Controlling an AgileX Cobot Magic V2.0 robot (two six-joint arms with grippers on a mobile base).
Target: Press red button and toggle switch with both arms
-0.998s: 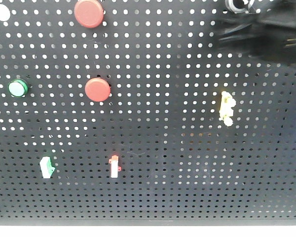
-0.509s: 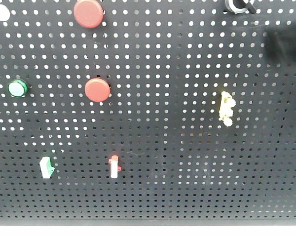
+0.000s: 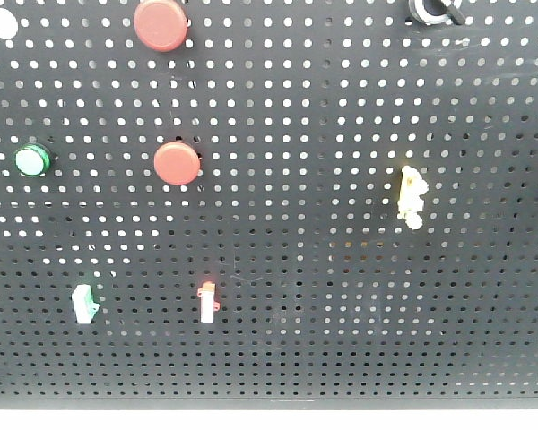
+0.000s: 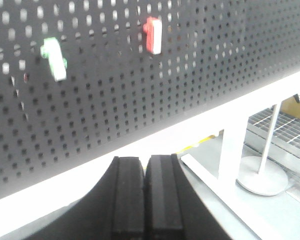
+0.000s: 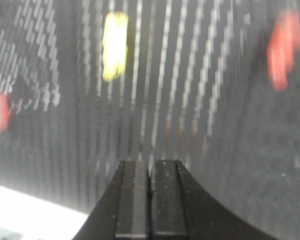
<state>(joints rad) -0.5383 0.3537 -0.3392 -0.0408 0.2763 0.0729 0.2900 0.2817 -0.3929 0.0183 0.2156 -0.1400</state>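
Note:
A black pegboard (image 3: 323, 296) fills the front view. It carries a red button (image 3: 177, 163) at centre left, a larger red button (image 3: 161, 23) above it, and a yellow toggle switch (image 3: 412, 196) at the right. Neither arm shows in the front view. My left gripper (image 4: 146, 160) is shut and empty, low in front of the board's bottom edge. My right gripper (image 5: 150, 165) is shut and empty, facing the board below the yellow toggle switch (image 5: 114, 45). The right wrist view is blurred by motion.
The board also holds a green button (image 3: 31, 160), a white button (image 3: 4, 22), a green rocker switch (image 3: 85, 303), a red rocker switch (image 3: 208, 301) and a black knob (image 3: 430, 9). A white frame rail (image 4: 140, 145) runs under the board.
The dark blur of the right arm at the top right of the front view has drawn away to the right and left the frame. The board's parts have not moved.

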